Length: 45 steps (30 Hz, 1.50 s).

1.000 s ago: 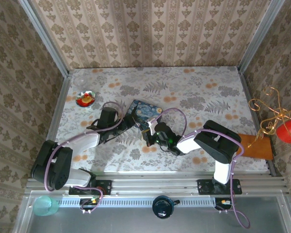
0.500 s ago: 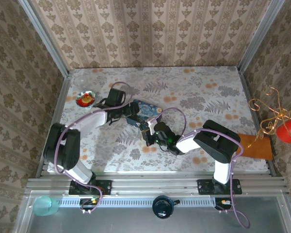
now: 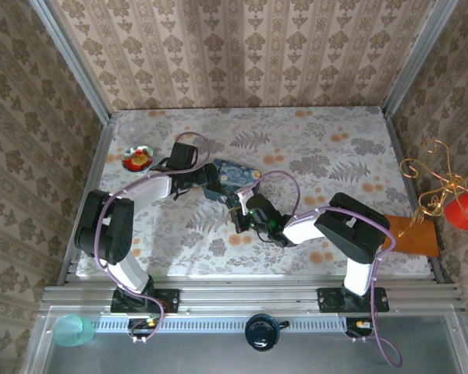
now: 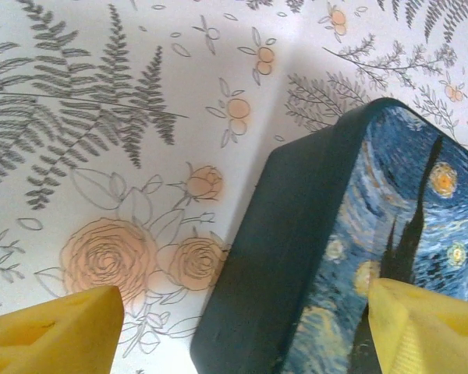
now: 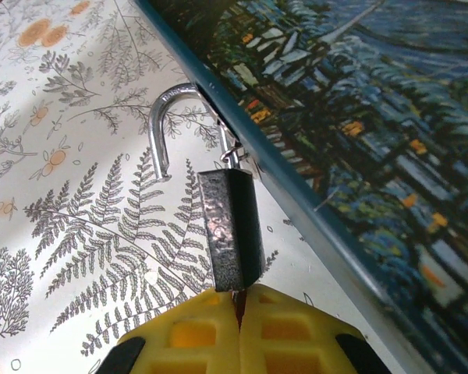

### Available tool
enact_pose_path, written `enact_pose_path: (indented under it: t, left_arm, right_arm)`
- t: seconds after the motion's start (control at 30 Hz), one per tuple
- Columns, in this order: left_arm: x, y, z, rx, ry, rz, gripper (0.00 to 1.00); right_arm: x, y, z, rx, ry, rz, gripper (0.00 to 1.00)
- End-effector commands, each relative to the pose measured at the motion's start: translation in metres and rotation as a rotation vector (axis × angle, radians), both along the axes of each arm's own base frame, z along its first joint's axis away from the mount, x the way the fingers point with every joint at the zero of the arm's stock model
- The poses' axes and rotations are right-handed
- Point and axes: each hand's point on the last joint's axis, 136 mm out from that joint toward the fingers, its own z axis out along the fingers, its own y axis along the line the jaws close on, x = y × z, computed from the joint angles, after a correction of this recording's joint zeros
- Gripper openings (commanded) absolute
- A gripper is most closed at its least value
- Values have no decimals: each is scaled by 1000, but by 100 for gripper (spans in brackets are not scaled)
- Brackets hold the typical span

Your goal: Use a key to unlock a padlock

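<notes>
1. The padlock (image 5: 232, 226) is just in front of the right gripper (image 5: 238, 315), close against the long edge of the blue starry-night tin (image 4: 296, 249). Its dark body stands above the floral tablecloth (image 4: 101, 117).
2. The silvery shackle (image 5: 165, 125) is raised out of the body. One leg hangs free over the cloth. The other leg goes down into the body, next to a small metal fitting on the edge of the tin.
3. The yellow fingertips of the right gripper are pressed together directly under the padlock. Between them a thin dark sliver, which seems to be the key (image 5: 235, 298), enters the bottom of the padlock.
4. The left gripper (image 4: 242, 335) is spread wide and grips nothing. One yellow fingertip (image 4: 54, 331) is over the cloth, the other over the painted lid, with the rounded corner of the tin between them.
5. From above, the tin lies near the middle of the table, the left arm reaching to it from the left and the right arm from the right.
</notes>
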Motion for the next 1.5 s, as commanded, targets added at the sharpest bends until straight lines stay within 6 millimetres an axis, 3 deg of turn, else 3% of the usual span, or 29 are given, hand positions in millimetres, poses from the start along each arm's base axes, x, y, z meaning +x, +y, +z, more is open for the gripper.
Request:
enact_pose_path:
  t: [0.0, 0.23, 0.4, 0.83, 1.07, 1.47]
  left_arm:
    - [-39, 52, -61, 188, 196, 113, 80]
    - [-46, 53, -70, 174, 214, 120, 80]
    - [-47, 50, -67, 158, 205, 115, 79]
    - [-48, 51, -63, 156, 199, 117, 79]
    - [-49, 54, -66, 155, 201, 141, 79]
    - [-47, 53, -70, 149, 207, 147, 78]
  right_arm:
    - [-5, -17, -14, -62, 108, -74, 4]
    - [-13, -22, -32, -113, 202, -73, 9]
    - [-8, -16, -33, -112, 230, -41, 21]
    - [15, -10, -20, -184, 137, -8, 31]
    - [23, -15, -17, -272, 46, -26, 59]
    - [34, -30, -5, -464, -158, -73, 59]
